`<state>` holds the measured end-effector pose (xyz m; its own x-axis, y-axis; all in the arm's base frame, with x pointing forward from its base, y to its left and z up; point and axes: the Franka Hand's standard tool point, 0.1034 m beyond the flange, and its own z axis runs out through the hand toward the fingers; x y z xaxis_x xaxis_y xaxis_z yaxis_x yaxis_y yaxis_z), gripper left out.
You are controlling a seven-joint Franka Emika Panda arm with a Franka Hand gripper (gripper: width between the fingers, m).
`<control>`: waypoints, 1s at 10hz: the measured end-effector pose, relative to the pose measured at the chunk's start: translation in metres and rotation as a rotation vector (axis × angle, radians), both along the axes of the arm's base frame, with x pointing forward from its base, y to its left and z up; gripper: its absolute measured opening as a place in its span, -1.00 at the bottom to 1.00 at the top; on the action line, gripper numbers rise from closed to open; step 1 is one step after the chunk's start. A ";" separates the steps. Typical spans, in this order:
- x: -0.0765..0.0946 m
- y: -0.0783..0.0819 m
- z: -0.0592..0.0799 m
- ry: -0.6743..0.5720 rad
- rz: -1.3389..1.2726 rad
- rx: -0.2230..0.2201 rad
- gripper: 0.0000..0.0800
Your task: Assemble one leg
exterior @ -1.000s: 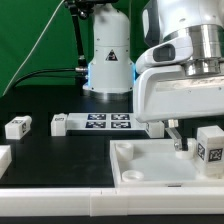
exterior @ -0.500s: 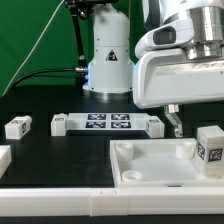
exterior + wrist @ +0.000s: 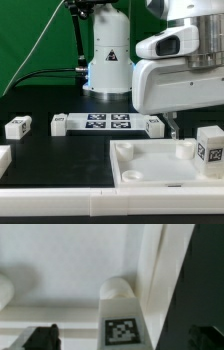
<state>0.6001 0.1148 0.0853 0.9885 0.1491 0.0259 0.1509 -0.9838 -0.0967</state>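
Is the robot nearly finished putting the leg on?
Done, it seems: one leg stands in a corner of the white tray. In hand: nothing; the gripper hangs open above it. Left: I cannot tell if it is tight, but no other legs lie loose on the table.

Pincer [image 3: 173,131] open and pointing down, at the right of the frame.

In the exterior view the arm's white base column [image 3: 108,48] stands upright at upper centre. The rounded wrist housing [image 3: 178,44] and the broad white hand body [image 3: 180,88] fill the upper right, with the hand aimed straight down. Beneath it, right of centre, only one thin dark finger [image 3: 171,122] shows clearly; the other is probably hidden behind it. In the wrist view the pincer [image 3: 122,338] has its two dark fingertips [image 3: 41,337] spread wide apart, and they grip nothing.
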 end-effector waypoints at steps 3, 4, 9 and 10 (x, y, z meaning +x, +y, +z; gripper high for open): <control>0.009 0.002 0.003 0.178 0.013 0.000 0.62; 0.010 0.001 0.004 0.177 0.008 0.000 0.62; 0.018 0.000 -0.001 0.144 0.004 0.002 0.62; 0.018 0.001 -0.002 0.136 0.004 0.002 0.62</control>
<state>0.6182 0.1162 0.0830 0.9823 0.1535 -0.1075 0.1406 -0.9829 -0.1186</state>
